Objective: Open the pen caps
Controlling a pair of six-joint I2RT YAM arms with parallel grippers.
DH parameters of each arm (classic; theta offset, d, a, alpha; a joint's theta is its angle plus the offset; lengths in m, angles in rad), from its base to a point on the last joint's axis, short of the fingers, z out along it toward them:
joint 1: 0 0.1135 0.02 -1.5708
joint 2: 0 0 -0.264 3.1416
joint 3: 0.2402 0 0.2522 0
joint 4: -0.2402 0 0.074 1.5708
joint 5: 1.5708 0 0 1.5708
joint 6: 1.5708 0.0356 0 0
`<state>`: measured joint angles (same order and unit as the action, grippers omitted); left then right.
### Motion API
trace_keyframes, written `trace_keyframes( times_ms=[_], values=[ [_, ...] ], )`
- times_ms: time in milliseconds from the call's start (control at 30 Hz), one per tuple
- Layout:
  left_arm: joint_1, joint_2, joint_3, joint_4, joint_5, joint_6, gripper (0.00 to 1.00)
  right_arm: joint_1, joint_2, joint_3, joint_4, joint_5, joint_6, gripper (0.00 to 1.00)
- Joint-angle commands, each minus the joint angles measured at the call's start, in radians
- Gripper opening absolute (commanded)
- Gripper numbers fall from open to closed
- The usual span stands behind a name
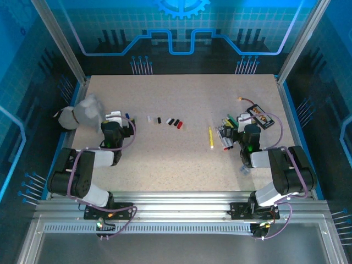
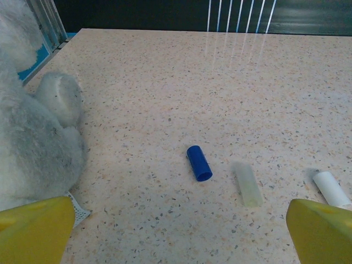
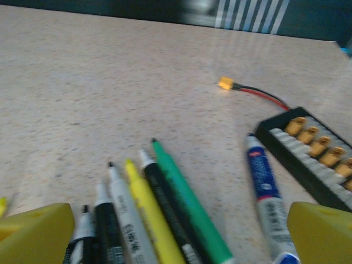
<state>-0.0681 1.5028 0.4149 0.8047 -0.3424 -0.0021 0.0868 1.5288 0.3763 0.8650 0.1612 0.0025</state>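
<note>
Two grippers, forward and low, jaws wide apart.
Left gripper (image 1: 115,118) and right gripper (image 1: 245,122) point away from the bases, elbows folded back, each wrist angled downward.

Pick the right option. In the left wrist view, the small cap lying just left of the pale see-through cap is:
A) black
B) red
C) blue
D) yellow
C: the blue cap lies on its side on the table, just left of the see-through cap.
</note>
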Motion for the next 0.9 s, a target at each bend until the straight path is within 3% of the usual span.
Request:
trace_keyframes(
  times_ms=[0,333,600,733,867],
  values=[
    [0.01,0.004,0.015,-0.002,0.014,-0.024,0.99,-0.038,0.005,0.034,-0.01,-0.147,-0.018,1.0],
    [0.01,0.004,0.015,-0.001,0.013,-0.024,0.99,0.037,0.008,-0.022,0.103,0.032,-0.046,1.0],
    [0.01,0.004,0.015,-0.002,0.013,-0.024,0.99,0.038,0.008,-0.017,0.096,0.033,-0.047,1.0],
    [0.01,0.004,0.016,-0.002,0.013,-0.024,1.0,-0.008,0.007,0.03,0.0,-0.074,-0.025,1.0],
    [0.01,0.004,0.016,-0.001,0.013,-0.024,0.99,-0.006,0.007,0.021,0.017,-0.069,-0.028,1.0]
  ],
)
